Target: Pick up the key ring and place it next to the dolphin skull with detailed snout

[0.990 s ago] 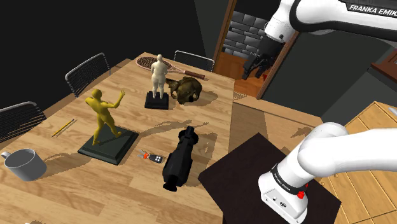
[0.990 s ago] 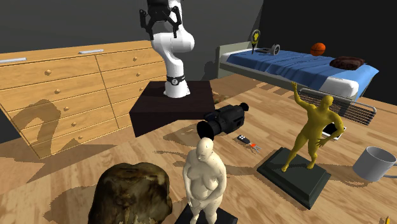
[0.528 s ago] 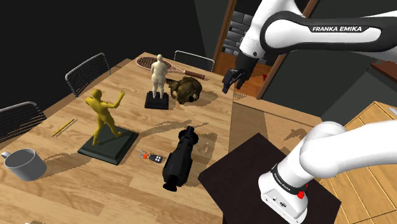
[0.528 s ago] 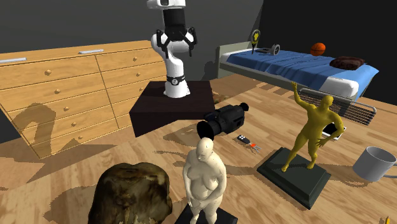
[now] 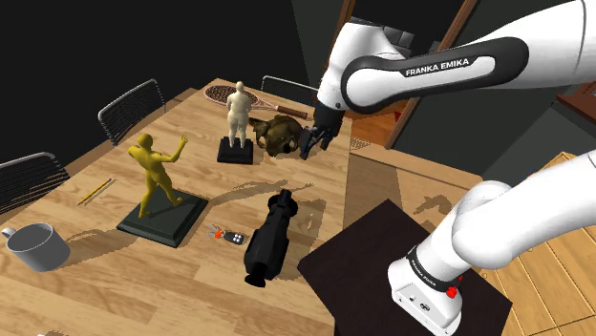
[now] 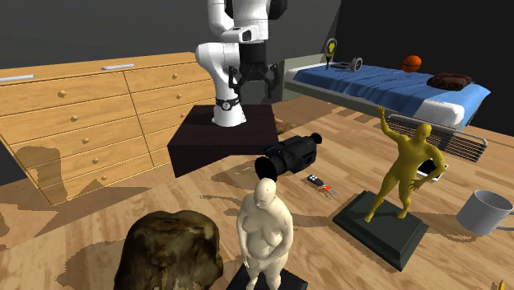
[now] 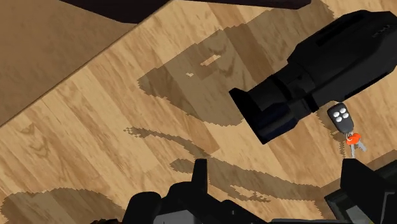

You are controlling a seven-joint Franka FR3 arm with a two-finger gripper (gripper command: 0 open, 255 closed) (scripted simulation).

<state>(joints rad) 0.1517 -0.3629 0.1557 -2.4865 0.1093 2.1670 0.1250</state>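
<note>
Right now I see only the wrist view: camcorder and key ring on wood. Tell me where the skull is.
Observer: The brown skull lies at the far end of the table in the shoulder view, beside the white figurine.
Operator: Name what flanks the key ring.
Observer: The key ring lies between the black camcorder and the yellow statue on its dark base.
Operator: Give the gripper's height.
Observer: The gripper hangs well above the table, near the dark stand.

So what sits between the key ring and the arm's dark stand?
The black camcorder lies between the key ring and the stand, lengthwise across that gap, as the shoulder view shows.
</note>
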